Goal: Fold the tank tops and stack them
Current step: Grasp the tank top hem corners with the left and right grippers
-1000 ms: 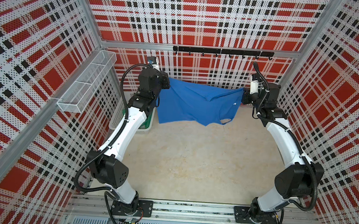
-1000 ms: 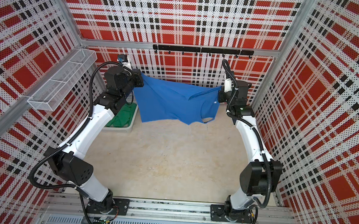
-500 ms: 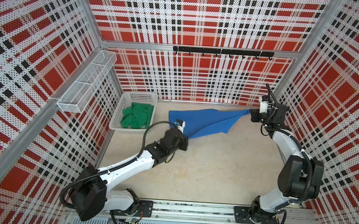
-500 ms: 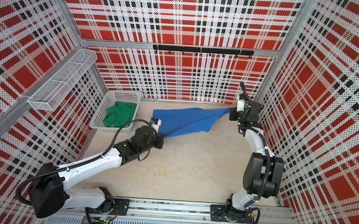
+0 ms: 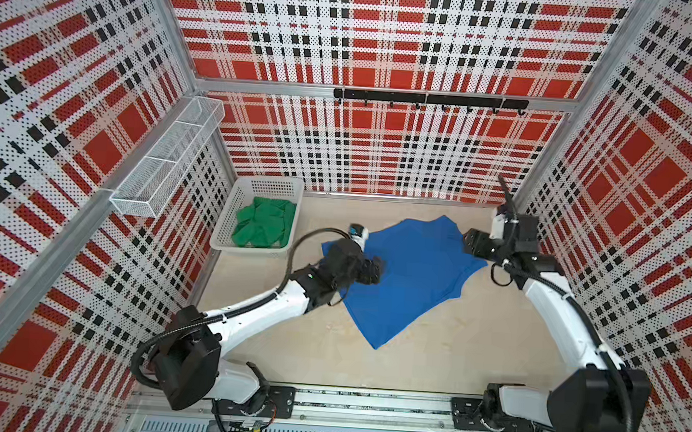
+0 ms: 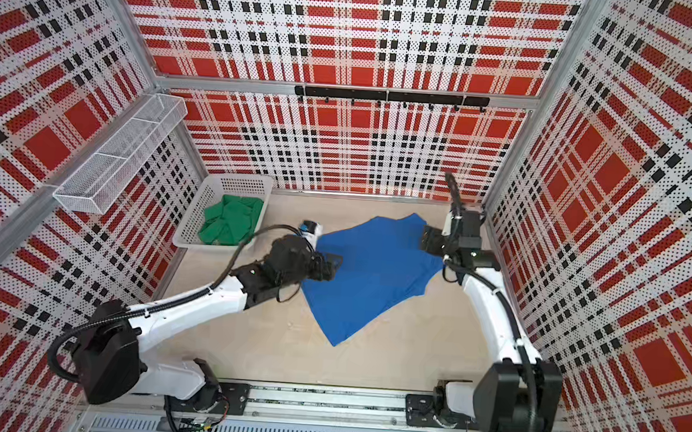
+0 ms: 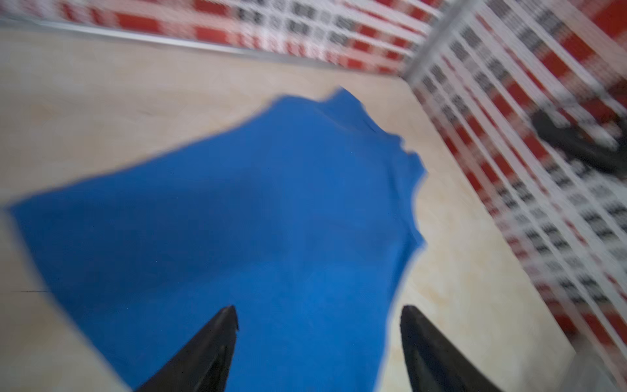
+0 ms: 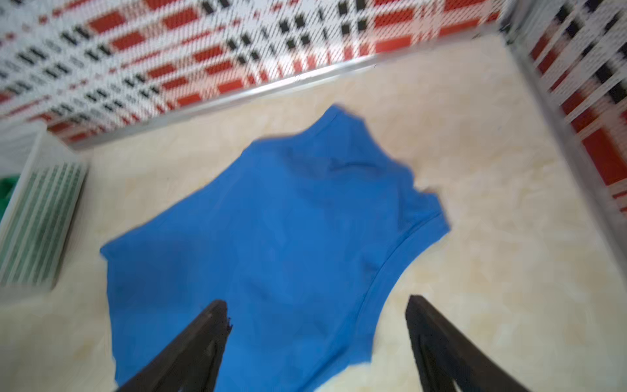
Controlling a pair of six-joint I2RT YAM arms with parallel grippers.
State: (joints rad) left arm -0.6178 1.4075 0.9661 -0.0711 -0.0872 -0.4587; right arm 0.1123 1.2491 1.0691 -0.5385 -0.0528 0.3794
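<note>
At the left, the green tank top [image 5: 264, 228] lies bunched in the white basket [image 5: 226, 217]. My left gripper [image 7: 319, 310] has its fingers spread wide, gripping nothing, over the left part of the blue tank top [image 5: 410, 280], which lies spread on the table [image 5: 451, 358]. My right gripper [image 8: 317, 303] is just as wide and empty at that top's far right edge

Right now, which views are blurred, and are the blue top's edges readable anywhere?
Left wrist view: heavy motion blur, edges of the blue tank top smeared, wall streaked. Right wrist view: milder blur, armhole seam readable, basket soft. Both top views: sharp, evenly lit, no glare, outline crisp.
</note>
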